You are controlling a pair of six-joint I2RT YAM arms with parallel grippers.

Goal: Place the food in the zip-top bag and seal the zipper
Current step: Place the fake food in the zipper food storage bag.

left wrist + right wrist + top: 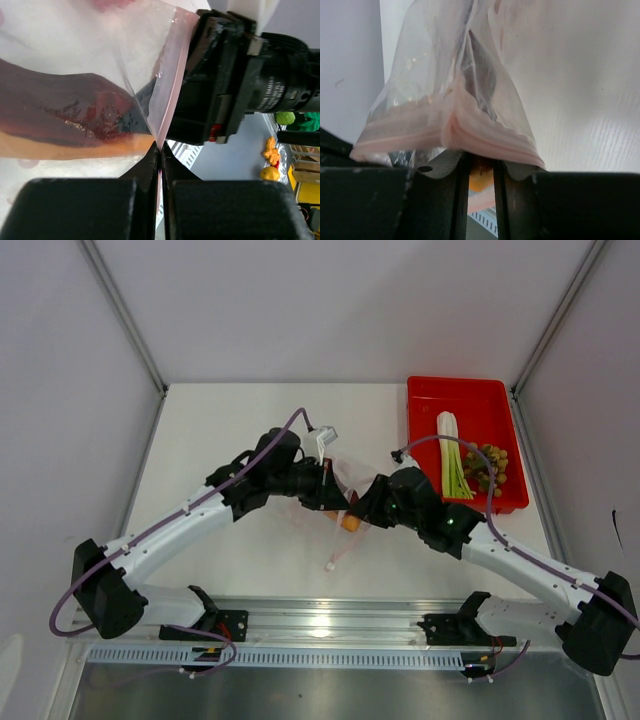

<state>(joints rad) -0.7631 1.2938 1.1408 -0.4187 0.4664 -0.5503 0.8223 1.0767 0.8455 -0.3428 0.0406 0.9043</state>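
The clear zip-top bag (343, 476) hangs between my two grippers above the table. My left gripper (328, 492) (160, 146) is shut on the bag's pink zipper edge (172, 75). Through the plastic (75, 50) the dark-red, orange-skinned wedge (75, 125) shows. My right gripper (362, 508) (481, 157) is shut on that wedge (481, 180) (350, 523), and the bag's mouth (435, 80) drapes over its fingertips, with the pink zipper band (405, 132) folded across them. The leek stalk (452, 455) and the grapes (490, 468) lie in the red tray.
The red tray (430, 400) stands at the back right corner, close behind the right arm. A thin pink strip with a white end (332, 562) hangs down towards the table below the grippers. A metal rail (330, 625) runs along the near edge.
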